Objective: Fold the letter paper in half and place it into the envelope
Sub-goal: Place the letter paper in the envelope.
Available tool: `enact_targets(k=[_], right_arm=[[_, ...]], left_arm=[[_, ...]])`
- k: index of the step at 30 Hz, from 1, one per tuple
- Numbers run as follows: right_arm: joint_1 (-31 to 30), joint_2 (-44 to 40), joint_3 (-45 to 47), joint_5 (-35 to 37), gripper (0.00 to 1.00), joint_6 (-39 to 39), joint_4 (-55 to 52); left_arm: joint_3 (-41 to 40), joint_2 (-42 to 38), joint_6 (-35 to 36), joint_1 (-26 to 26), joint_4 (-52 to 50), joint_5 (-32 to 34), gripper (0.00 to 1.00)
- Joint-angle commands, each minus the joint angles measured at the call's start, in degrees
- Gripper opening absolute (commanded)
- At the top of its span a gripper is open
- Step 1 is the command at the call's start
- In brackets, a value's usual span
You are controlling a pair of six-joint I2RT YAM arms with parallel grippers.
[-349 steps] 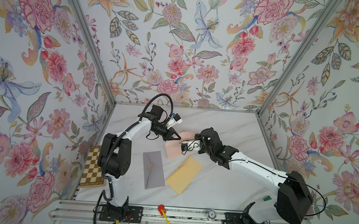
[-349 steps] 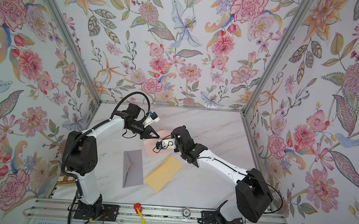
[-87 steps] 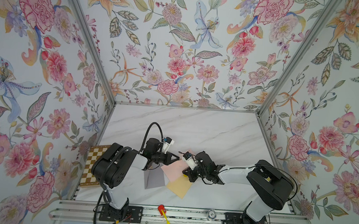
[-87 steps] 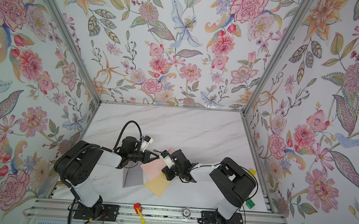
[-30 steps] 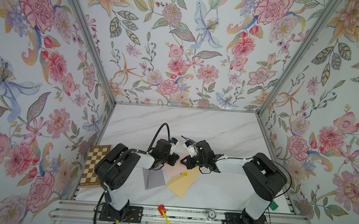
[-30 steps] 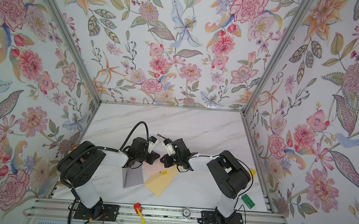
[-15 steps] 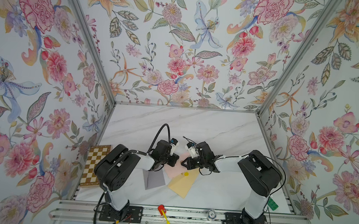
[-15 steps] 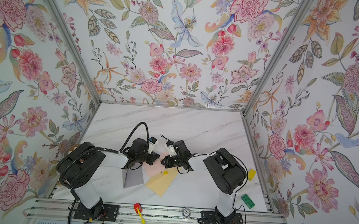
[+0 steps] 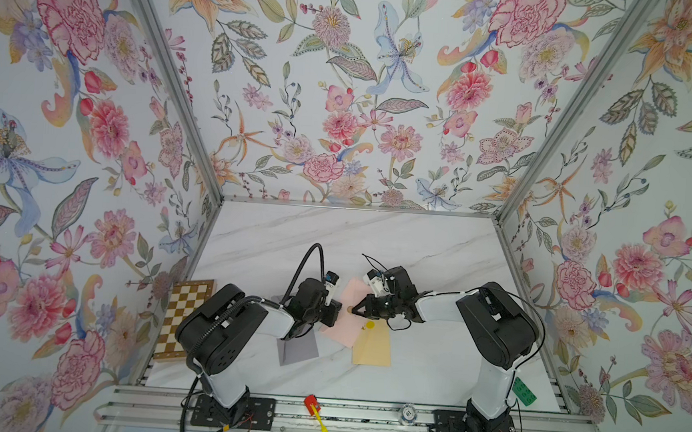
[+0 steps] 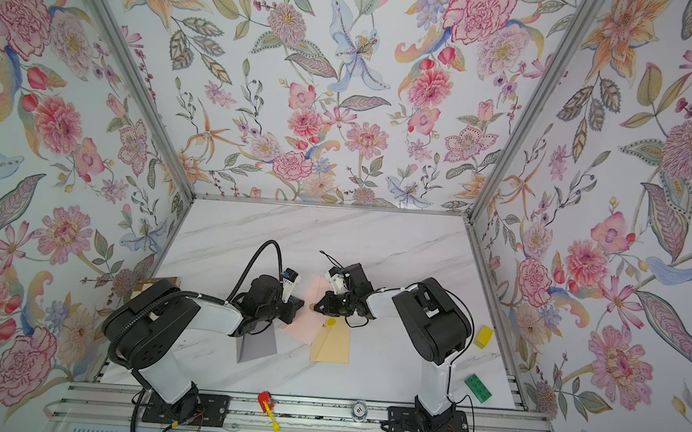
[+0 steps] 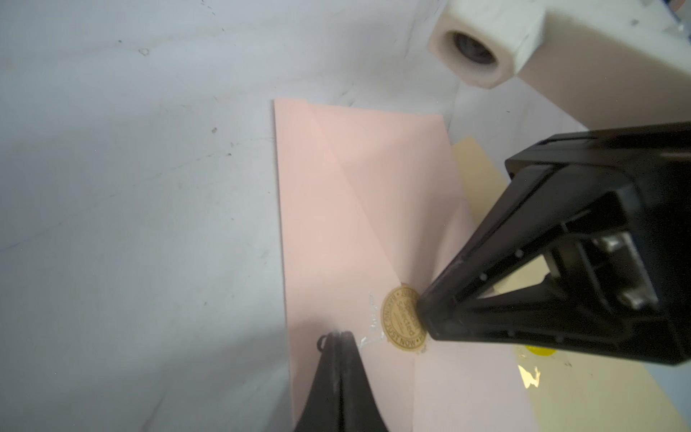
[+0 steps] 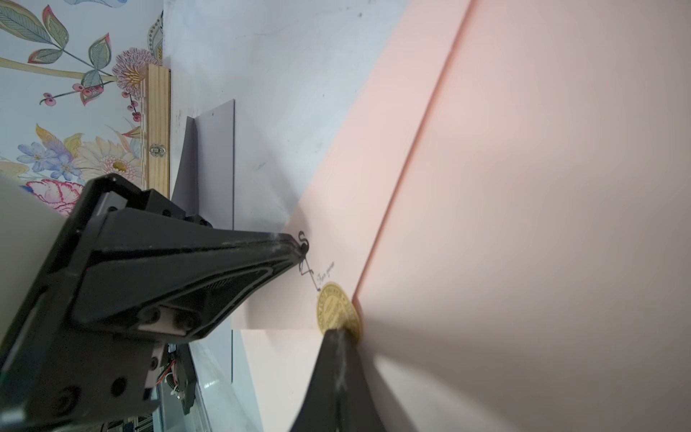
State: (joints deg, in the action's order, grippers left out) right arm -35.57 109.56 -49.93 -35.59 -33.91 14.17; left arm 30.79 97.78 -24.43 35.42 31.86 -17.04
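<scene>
Left wrist view: right pincer tip covers pt of gold seal; seal txt blurred, only partly legible. Pink envelope runs off frame edge. Right wrist view: tiny script on it too small to read. Both top views: left arm hides pt of grey sheet; chessboard partly behind it too.

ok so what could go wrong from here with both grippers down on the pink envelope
1. The shut right gripper touches the rim of the gold sticker; a sideways slip might peel it or lift the flap.
2. The shut left gripper sits close to the edge of the pink envelope, so it could slide off.
3. The pink envelope overlaps the yellow envelope; dragging one may shift both.
</scene>
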Motion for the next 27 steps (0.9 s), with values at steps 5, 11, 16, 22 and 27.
enact_targets(k=[5,11,16,22,27], right_arm=[[0.93,4.59,2.18,6.94,0.0,-1.68,-10.75],[1.03,5.5,2.25,6.86,0.0,-2.15,-10.77],[1.12,6.11,2.08,8.03,0.0,-1.83,-11.38],[0.94,6.36,2.12,9.58,0.0,-0.98,-12.47],[1.03,5.82,2.85,7.35,0.0,-1.65,-9.29]], left_arm=[[-5.56,-3.81,-0.23,3.69,-2.97,4.76,0.0],[-7.92,-7.68,0.12,4.57,-0.23,5.89,0.0],[-8.05,-7.69,0.1,5.1,1.94,5.72,0.0],[-8.24,-7.22,-1.82,5.44,8.44,2.94,0.0],[-8.2,-3.97,-3.58,5.65,13.06,-0.11,0.0]])
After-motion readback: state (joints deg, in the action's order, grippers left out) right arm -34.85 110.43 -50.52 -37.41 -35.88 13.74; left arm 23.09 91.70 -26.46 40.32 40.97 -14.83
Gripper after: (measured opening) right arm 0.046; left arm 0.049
